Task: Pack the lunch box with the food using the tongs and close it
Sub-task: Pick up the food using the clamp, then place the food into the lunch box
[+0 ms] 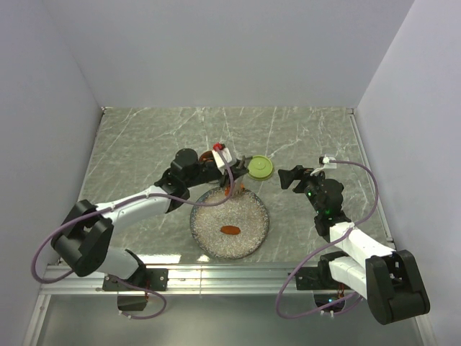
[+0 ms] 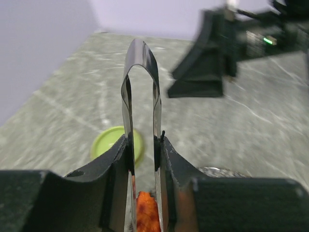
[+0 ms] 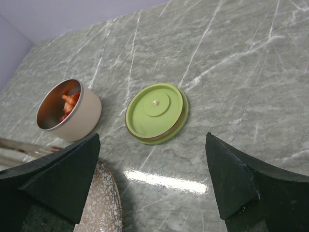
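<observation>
We saw the left gripper (image 2: pixel 143 159) clamped tight on the tongs (image 2: pixel 140 53).
The food (image 2: pixel 147 215) sat between their arms; the right gripper (image 3: pixel 152 145) gaped empty.

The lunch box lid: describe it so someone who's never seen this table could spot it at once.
On the grey-green marble table, look just past the far right edge of the speckled plate. Beside the open round tin lies a flat disc, the lid; it's the only lime-green thing there.

Bright, even overhead light leaves only faint shadows beside the lid (image 3: pixel 155 112). White glare lies on the bench (image 3: pixel 241 72) just nearer than the lid; in the left wrist view everything beyond the lid blurs.
</observation>
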